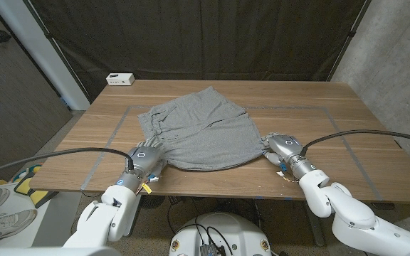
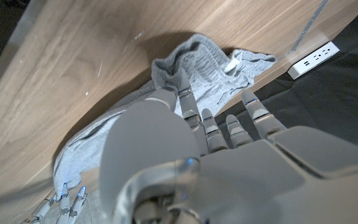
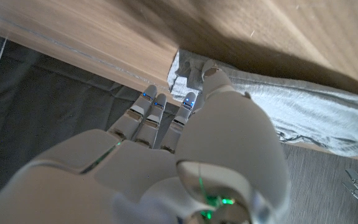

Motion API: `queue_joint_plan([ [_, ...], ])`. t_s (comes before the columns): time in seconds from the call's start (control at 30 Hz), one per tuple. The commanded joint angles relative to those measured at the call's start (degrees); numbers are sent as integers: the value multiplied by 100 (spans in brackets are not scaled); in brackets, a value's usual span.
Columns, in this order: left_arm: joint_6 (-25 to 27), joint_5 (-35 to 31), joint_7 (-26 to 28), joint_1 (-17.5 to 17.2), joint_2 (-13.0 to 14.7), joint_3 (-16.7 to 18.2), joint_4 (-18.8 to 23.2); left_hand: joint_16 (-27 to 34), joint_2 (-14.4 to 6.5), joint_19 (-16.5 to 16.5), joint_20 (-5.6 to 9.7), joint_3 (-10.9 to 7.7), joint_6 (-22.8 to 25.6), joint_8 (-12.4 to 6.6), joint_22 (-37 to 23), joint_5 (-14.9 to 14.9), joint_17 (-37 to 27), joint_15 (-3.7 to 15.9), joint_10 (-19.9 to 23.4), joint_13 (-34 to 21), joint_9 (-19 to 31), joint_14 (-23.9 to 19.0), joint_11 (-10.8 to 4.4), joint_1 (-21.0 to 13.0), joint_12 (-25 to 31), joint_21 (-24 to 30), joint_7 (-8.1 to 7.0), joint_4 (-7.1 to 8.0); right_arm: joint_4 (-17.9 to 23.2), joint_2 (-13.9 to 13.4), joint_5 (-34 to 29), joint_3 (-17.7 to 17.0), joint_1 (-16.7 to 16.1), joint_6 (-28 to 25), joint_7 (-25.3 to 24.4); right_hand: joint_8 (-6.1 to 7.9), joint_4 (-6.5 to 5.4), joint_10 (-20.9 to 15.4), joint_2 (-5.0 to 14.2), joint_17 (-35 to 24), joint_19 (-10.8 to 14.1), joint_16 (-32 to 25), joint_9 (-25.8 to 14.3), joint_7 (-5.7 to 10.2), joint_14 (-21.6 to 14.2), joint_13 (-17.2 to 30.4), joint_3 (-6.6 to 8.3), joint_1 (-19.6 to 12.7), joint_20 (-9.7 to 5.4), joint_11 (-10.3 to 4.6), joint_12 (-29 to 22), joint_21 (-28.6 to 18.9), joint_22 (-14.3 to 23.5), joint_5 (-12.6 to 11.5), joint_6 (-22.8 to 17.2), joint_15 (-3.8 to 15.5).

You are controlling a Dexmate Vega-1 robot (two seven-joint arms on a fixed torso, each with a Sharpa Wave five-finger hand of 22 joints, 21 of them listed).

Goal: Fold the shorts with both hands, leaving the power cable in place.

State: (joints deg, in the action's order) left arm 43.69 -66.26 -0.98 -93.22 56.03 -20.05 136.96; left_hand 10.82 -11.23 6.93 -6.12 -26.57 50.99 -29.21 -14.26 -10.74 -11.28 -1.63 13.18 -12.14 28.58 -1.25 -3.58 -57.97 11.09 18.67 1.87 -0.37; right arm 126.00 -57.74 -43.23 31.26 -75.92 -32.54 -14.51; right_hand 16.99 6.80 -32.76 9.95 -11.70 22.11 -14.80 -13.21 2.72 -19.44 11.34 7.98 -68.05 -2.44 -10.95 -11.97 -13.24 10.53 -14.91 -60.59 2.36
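Your left robot hand (image 1: 145,159) sits at the near left corner of the grey shorts (image 1: 198,128), fingers reaching over the fabric; the left wrist view shows them curled around the cloth, holding it. Your right robot hand (image 1: 282,148) is at the near right corner, fingers together and touching the hem; it holds the cloth there too. The shorts lie spread across the middle of the wooden worktop (image 1: 312,107). At the far left edge sits a white power strip (image 1: 120,79).
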Motion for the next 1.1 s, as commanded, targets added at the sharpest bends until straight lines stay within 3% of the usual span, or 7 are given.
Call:
queue_joint_plan([
  [0.03, 17, 321, 287, -603, 191, 623, 604, -2, 82, -27, 25, -63, 27, -87, -24, -16, 0, -16, 69, -17, 130, 37, -33, -38, 65, 43, 1, -29, 135, -29, 6, -273, -240, 98, -581, 52, -21, -13, 20, -16, -8, 40, -60, -125, -30, 8, 22, -43, -168, -55, -1, -4, 27, -45, -105, 1004],
  [0.2, -197, 603, 595, -1092, 166, 1094, 838, -2, 111, 5, 20, -98, 40, -182, -30, -12, 15, -12, 82, -18, 218, 34, -39, -50, 73, 76, 19, -67, 230, -65, -120, -326, -318, 161, -746, 63, -29, -6, 13, -16, -20, 56, -87, -121, -26, 9, 25, -48, -164, -65, 6, 1, 27, -52, -109, 1004],
  [0.63, -555, 355, 730, -1803, -186, 1634, 1205, 5, 147, 31, 36, -161, 74, -373, -41, -10, 35, -6, 130, -18, 391, 14, -35, -47, 92, 129, 21, -122, 350, -40, -413, -488, -451, 298, -1039, 96, -61, -2, 4, -17, -35, 96, -164, -109, -16, 12, 32, -47, -156, -74, 18, 6, 26, -73, -125, 999],
  [0.8, -683, 122, 730, -2093, -457, 1860, 1315, 4, 217, 41, 45, -194, 186, -530, -44, -19, 56, 0, 207, -16, 498, -9, -30, -67, 117, 161, 20, -206, 277, 58, -446, -507, -394, 462, -1153, 107, -74, -14, 3, -20, -37, 103, -189, -106, -26, 12, 35, -45, -146, -76, 17, 7, 25, -79, -135, 997],
  [1.1, -1091, -114, 933, -2613, -1186, 2373, 1477, 16, 333, 102, 42, -256, 373, -776, -42, -63, 78, 36, 349, -5, 659, -87, -75, -115, 153, 230, 54, -372, 203, 210, -754, -459, -149, 646, -1201, 127, -85, -28, -6, -27, -34, 113, -229, -104, -38, 13, 37, -51, -123, -78, 19, 7, 23, -86, -154, 1004],
])
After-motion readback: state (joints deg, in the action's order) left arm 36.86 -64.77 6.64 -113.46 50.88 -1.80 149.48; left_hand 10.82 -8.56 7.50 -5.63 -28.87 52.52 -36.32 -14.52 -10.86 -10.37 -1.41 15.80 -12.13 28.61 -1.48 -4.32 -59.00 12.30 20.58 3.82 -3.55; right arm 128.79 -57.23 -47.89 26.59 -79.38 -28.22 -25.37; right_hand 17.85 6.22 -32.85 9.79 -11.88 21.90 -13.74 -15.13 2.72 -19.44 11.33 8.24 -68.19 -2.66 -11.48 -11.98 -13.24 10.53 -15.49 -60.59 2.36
